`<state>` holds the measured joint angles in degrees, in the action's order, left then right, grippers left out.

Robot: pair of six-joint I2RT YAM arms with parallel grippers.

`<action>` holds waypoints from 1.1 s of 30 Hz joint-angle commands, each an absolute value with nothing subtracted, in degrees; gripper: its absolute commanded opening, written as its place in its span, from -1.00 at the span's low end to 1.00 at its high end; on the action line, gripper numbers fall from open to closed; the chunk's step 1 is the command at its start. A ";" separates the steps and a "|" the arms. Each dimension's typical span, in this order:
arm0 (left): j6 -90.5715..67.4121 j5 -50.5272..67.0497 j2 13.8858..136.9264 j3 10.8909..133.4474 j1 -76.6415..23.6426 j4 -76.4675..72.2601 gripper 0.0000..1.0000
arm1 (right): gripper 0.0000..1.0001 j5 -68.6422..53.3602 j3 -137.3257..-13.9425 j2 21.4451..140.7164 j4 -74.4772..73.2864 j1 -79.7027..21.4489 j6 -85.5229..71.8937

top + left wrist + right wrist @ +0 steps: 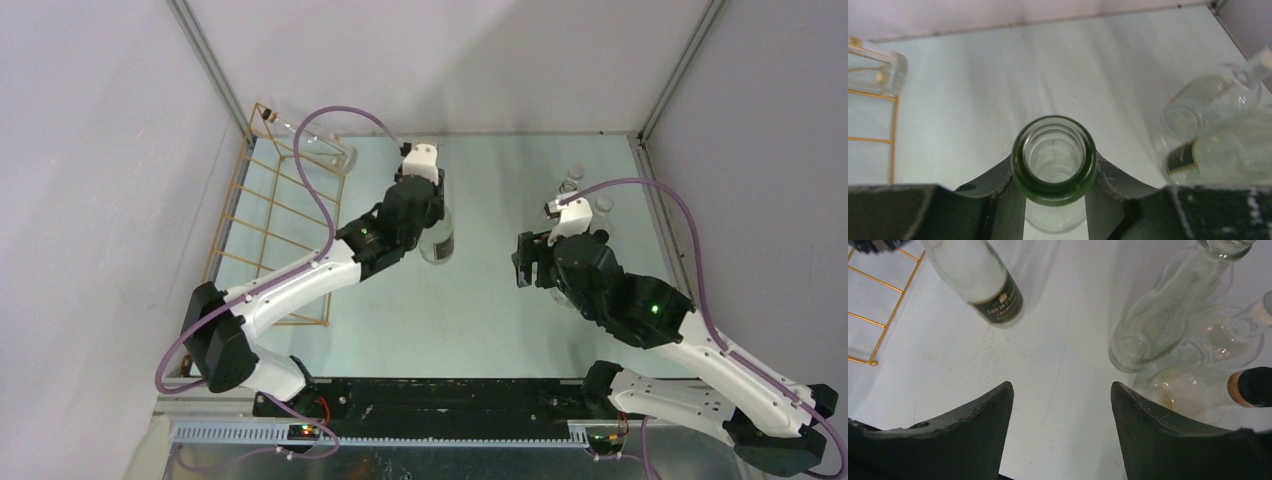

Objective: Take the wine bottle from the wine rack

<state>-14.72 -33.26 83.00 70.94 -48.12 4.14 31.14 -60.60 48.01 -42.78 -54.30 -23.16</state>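
The wine bottle [438,240] is clear glass with a green mouth [1054,157] and a dark label [1000,302]. It stands upright off the rack, near the table's middle, with its base at or just above the surface. My left gripper [1054,166] is shut on its neck just under the lip. The wine rack [280,230], a gold wire frame [883,315], lies to the left along the wall. A clear bottle [322,145] lies on its far end. My right gripper [522,262] hangs open over bare table [1062,387], to the right of the held bottle, with nothing between its fingers.
Several clear glass bottles [588,195] stand together at the back right, close behind my right gripper [1158,320]. One with a dark cap and gold band [1253,386] stands among them. Grey walls close in the table on three sides.
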 commanded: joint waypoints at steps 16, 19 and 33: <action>-22.53 -42.49 77.42 64.11 -62.00 -0.94 -0.75 | 0.51 29.25 -56.07 43.16 -39.20 -54.44 -19.04; -24.08 -43.01 77.11 62.71 -62.10 -0.99 -0.44 | 0.52 29.08 -55.66 42.96 -39.16 -54.46 -18.82; -25.27 -44.13 76.02 62.77 -62.29 -0.40 0.47 | 0.54 27.95 -55.19 42.71 -38.47 -54.44 -17.90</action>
<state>-23.94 -41.95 78.61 61.71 -62.02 1.85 28.21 -55.09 43.22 -40.99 -54.30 -18.79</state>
